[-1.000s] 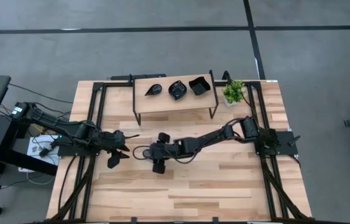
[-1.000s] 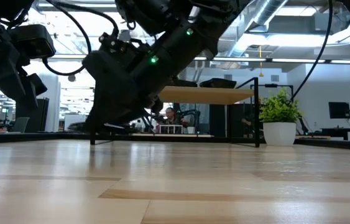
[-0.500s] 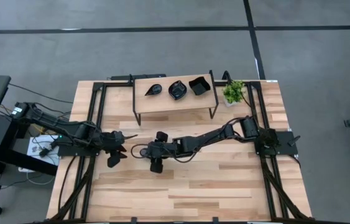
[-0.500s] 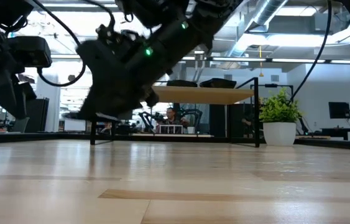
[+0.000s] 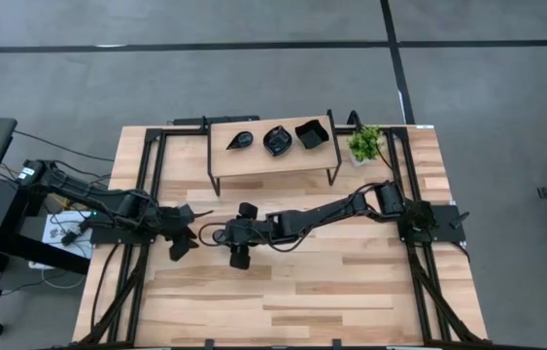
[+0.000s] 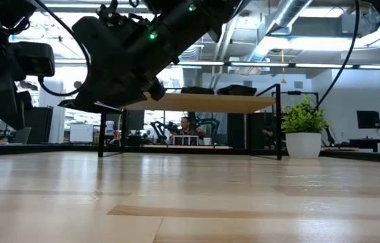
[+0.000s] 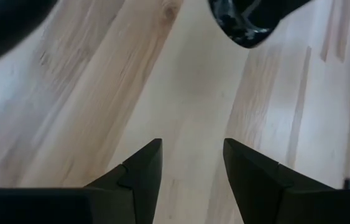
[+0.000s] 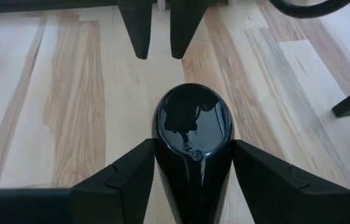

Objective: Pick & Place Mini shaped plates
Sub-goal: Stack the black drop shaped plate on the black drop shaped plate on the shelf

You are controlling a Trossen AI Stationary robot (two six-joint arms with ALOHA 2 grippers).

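Note:
A glossy black teardrop mini plate (image 8: 192, 124) sits between the fingers of my right gripper (image 8: 193, 168), which reaches from the table's right to left of its middle (image 5: 215, 234). My left gripper (image 7: 192, 165) stands open just to the plate's left, over bare wood, its fingertips (image 8: 142, 37) facing the plate's round end without touching it. On a low wooden shelf (image 5: 268, 160) at the far side rest three more black plates: a leaf-shaped one (image 5: 242, 142), a round one (image 5: 276, 140) and a square one (image 5: 310, 133). My right gripper pinches the teardrop plate by its two long sides (image 8: 161, 152), toward the narrow end, between its two fingers. The fingers lie along the plate and come slanting down from the table's right side. The plate (image 6: 92, 105) is lifted clear of the table, about level, its round end pointing at the left gripper.
A small green potted plant (image 5: 365, 145) stands to the right of the shelf. Black frame rails (image 5: 152, 185) run along the table's left and right sides. Bare wood (image 5: 331, 292) lies toward the near edge.
My right gripper has risen and gone a little toward the table's left edge with the plate, closer to the left gripper; the plate has stayed about level. My left gripper has rolled about its own axis while staying in place.

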